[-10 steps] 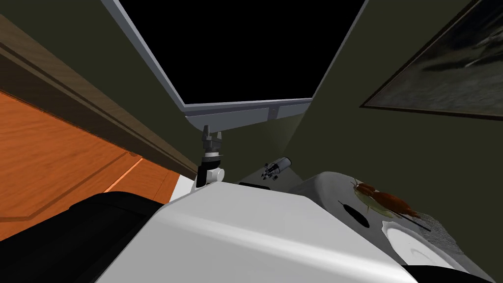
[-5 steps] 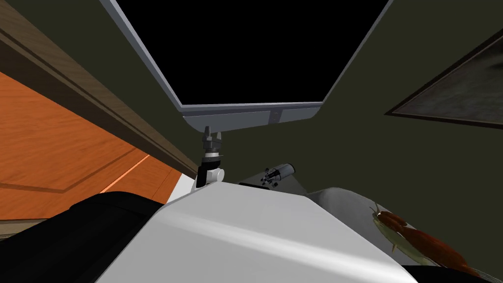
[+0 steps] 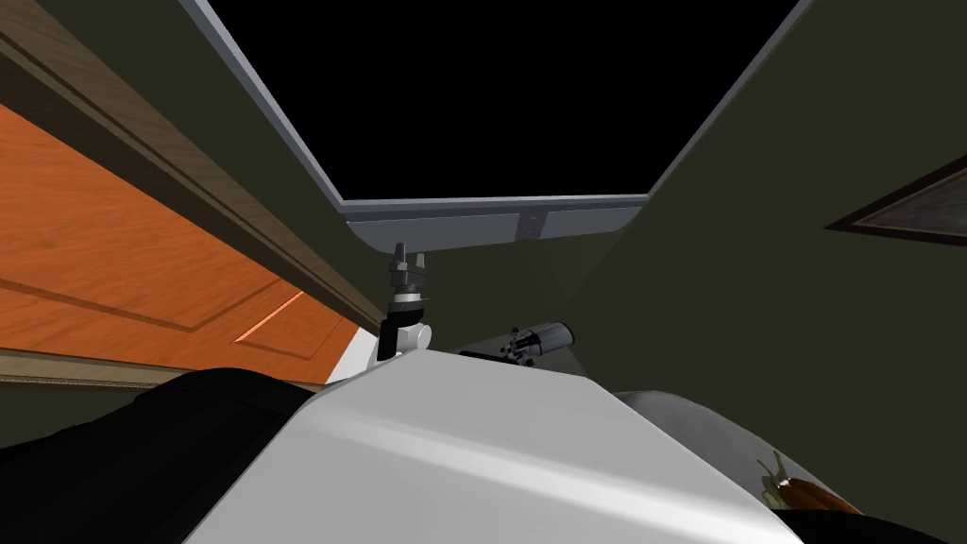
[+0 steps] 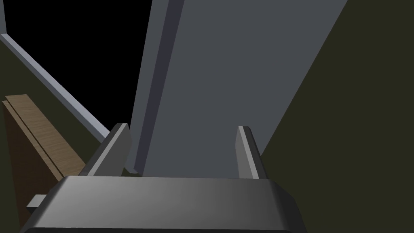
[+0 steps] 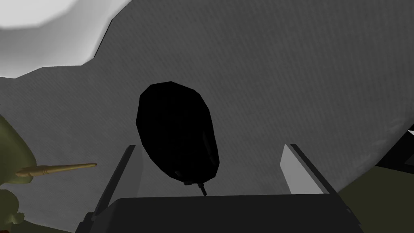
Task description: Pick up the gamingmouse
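Far left in the head view there's an orange wooden door (image 3: 142, 274) with a brown frame, and next to it a grey-framed opening (image 3: 491, 210) with nothing but a black area behind it.

The left gripper (image 3: 410, 253) is just below that frame, pointing up. Its wrist view has the left gripper (image 4: 184, 128) with both fingers (image 4: 117, 147) spread wide and nothing between them, just a flat grey panel (image 4: 226, 81) past the tips.

A bit to the right and lower sits a grey telescope-like cylinder on a grey surface; the right gripper (image 3: 515, 345) is out of sight in the head view. From its own camera the right gripper (image 5: 209, 146) is wide open too, not holding anything. The mouse (image 5: 176, 129) is a plain black oval lying flat on the grey table (image 5: 283, 81), right in the gap between the two fingers but closer to one of them. There's bare table between it and the other. Neither finger looks like it's touching it.

Off to one side of the mouse there's an olive-green lump with a tan feeler (image 5: 56, 169) poking toward the gripper. Bottom right of the head view has a red-brown thing (image 3: 803, 493) with greenish feelers on the table; can't tell what it is. A dark picture frame (image 3: 907, 212) hangs on the wall above.
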{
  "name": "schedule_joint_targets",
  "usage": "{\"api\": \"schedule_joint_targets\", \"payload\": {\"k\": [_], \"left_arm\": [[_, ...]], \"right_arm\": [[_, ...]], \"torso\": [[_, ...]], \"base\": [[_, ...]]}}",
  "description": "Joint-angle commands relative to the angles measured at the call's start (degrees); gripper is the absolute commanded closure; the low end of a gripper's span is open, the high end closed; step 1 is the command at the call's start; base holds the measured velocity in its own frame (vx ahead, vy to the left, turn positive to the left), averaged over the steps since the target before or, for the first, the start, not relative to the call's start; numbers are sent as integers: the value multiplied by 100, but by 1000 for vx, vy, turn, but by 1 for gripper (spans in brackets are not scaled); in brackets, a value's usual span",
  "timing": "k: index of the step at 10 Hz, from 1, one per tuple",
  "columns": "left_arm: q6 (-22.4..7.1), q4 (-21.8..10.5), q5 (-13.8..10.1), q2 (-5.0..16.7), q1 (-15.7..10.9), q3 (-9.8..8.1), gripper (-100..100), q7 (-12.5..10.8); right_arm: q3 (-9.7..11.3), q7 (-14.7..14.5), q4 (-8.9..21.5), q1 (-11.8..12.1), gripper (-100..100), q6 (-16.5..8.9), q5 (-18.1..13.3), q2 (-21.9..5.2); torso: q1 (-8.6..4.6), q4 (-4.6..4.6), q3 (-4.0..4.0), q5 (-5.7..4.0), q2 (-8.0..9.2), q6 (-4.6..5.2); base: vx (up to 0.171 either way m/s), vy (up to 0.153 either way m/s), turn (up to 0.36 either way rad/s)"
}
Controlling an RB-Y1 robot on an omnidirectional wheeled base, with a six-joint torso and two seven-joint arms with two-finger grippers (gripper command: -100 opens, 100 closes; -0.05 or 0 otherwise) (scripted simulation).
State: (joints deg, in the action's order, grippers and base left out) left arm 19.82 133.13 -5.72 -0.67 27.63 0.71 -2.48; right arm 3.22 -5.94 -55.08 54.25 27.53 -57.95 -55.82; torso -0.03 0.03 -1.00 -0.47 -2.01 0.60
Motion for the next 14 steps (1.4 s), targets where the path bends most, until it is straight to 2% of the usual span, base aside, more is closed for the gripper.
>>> {"api": "schedule_joint_targets", "payload": {"k": [1,9,10,14], "left_arm": [[0,0,0,0,0,0,0,0],[0,0,0,-1,0,0,0,0],[0,0,0,-1,0,0,0,0],[0,0,0,-1,-1,1,0,0]], "right_arm": [[43,-33,61,-44,-100,31,-43,18],[43,-33,61,-44,-100,31,-43,18],[-63,-176,66,24,-100,112,40,-116],[-295,-617,15,154,-100,409,274,-374]], "torso": [[0,0,0,0,0,0],[29,-2,-3,8,-5,3],[29,-2,-3,9,-5,3],[43,5,14,12,25,0]], "base": [[-10,-21,60],[0,0,-1],[-53,23,194],[-88,48,238]]}}
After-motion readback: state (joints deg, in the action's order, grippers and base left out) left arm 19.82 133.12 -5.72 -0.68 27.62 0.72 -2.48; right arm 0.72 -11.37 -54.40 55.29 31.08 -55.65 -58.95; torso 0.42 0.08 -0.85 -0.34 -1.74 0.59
